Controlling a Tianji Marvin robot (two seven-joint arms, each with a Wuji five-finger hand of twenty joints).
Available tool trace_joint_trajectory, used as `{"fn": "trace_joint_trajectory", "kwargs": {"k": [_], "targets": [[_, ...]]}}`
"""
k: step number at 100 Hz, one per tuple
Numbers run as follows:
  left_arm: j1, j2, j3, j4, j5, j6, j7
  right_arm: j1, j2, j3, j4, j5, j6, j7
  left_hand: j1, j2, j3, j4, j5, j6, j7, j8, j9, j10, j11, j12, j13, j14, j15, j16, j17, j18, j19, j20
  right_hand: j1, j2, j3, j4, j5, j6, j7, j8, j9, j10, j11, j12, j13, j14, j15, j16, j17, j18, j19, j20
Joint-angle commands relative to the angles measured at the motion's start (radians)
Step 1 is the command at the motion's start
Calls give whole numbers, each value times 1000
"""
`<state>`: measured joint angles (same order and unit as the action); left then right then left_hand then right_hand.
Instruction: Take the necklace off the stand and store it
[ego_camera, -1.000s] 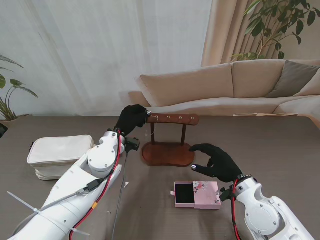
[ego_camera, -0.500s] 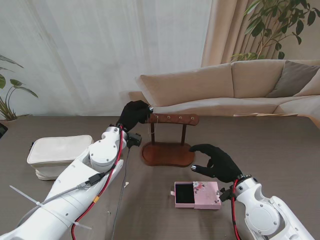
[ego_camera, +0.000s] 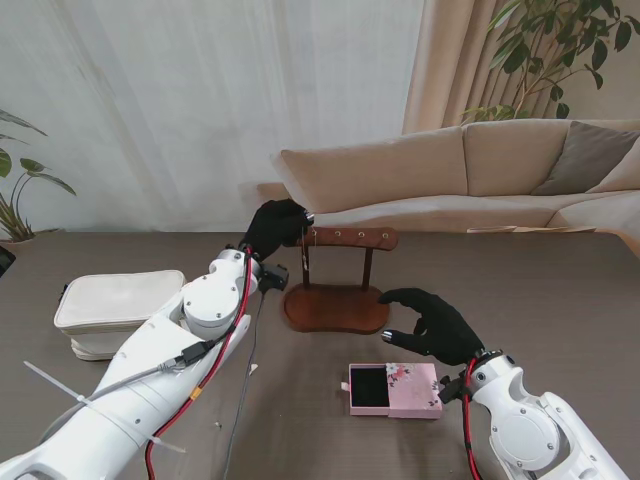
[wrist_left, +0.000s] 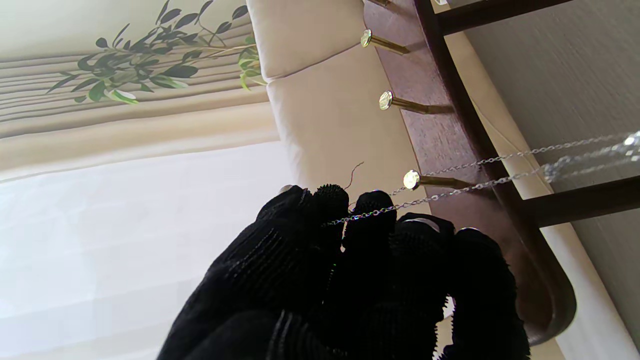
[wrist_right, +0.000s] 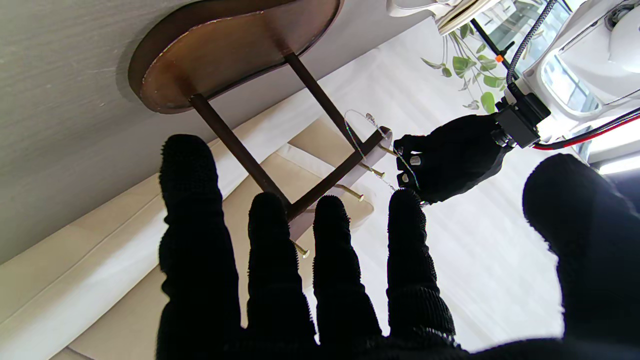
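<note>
The left hand (wrist_left: 350, 280) pinches the necklace (wrist_left: 475, 187) chain between fingertips at the left end of the wooden stand (ego_camera: 336, 308), the chain looped over the endmost brass peg (wrist_left: 413, 179). Clearing it likely means drawing the loop outward past the peg head without snagging. The right hand (ego_camera: 432, 326), fingers spread and empty, hovers near the open pink box (ego_camera: 394, 389).

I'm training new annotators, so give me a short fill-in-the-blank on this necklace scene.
1. The necklace chain is pinched by the ____ hand.
2. The right hand hovers with its fingers ____.
3. The pink box lies with its drawer ____.
4. The stand is made of ____.

Missing words: left; open; open; wood
</note>
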<state>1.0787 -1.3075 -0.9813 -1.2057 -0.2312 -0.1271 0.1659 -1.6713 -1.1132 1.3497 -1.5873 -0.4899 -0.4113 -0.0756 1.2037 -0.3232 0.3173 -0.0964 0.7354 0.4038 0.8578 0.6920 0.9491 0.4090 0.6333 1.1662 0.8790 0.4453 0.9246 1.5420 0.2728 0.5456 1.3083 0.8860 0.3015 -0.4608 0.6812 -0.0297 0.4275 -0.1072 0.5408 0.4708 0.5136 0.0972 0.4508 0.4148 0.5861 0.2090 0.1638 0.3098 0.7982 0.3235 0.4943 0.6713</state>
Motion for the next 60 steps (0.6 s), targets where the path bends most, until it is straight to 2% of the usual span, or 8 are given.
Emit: {"fn": "trace_joint_trajectory", "kwargs": {"k": [1,60], "targets": [[-11,-11,1,-9,-6,-5,-22,-4,-1,-3,-3,0,-3,16,35,28,9,8,-1,-26,37,5,20,3,4,8,11,-8,12,28,10,-62,18,19,20,41,-43,11,11,-15,-18,-31,17,-6,-16,-15,16,-4,-9,-3,-591,11,-29,37],[-41,-11,20,26,-9,-31,-62,-5,1,-4,-6,8,-4,26,40,10,27,14,10,-30,18,-18,22,-1,-3,40,13,-14,6,28,15,-66,18,11,20,44,-45,11,17,-14,-17,-31,16,-4,-16,-15,17,-3,-9,-2,-589,12,-28,37]]}}
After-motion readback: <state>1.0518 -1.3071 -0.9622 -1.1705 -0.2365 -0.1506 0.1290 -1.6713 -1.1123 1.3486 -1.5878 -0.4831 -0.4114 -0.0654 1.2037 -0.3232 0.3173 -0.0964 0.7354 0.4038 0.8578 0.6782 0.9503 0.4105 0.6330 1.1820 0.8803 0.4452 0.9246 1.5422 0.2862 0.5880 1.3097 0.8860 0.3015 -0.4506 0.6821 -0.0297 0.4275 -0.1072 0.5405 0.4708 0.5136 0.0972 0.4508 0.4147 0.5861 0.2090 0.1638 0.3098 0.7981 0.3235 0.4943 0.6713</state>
